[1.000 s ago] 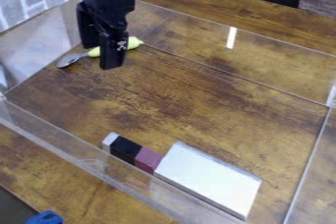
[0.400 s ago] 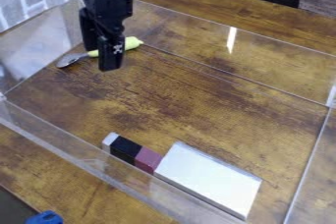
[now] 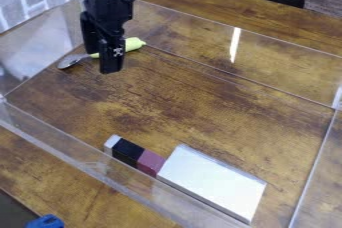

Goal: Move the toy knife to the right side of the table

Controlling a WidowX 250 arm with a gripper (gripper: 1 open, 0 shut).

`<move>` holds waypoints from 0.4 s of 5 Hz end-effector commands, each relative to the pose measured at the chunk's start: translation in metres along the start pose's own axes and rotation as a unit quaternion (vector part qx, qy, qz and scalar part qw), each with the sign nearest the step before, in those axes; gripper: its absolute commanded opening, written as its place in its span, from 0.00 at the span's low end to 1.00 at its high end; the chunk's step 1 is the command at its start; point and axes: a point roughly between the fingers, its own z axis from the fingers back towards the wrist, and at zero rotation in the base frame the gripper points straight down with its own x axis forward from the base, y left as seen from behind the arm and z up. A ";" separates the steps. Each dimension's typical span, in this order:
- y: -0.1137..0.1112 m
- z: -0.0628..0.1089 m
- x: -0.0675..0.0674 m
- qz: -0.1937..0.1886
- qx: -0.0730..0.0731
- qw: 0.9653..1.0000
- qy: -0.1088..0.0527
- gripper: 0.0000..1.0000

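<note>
**Settling over the knife for the pick**

Camera view: the black claw (image 3: pixel 104 60), fingers spread and empty, hangs over the small lime-handled, grey-bladed toy knife (image 3: pixel 123 44) at the dark wood-grain bench's (image 3: pixel 227 102) far left. Straddle the handle squarely before clenching.

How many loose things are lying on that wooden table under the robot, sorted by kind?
Small toy knife with lime yellow-green handle and dark grey blade, partly hidden behind the black gripper: 1
Large flat grey rectangle with a black-and-maroon end: 1
Total: 2 on the dark brown wood-grain table
</note>
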 end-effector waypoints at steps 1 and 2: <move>0.016 0.018 0.003 0.012 0.024 0.999 -0.028 1.00; 0.018 0.015 0.004 0.011 0.023 0.999 -0.030 0.00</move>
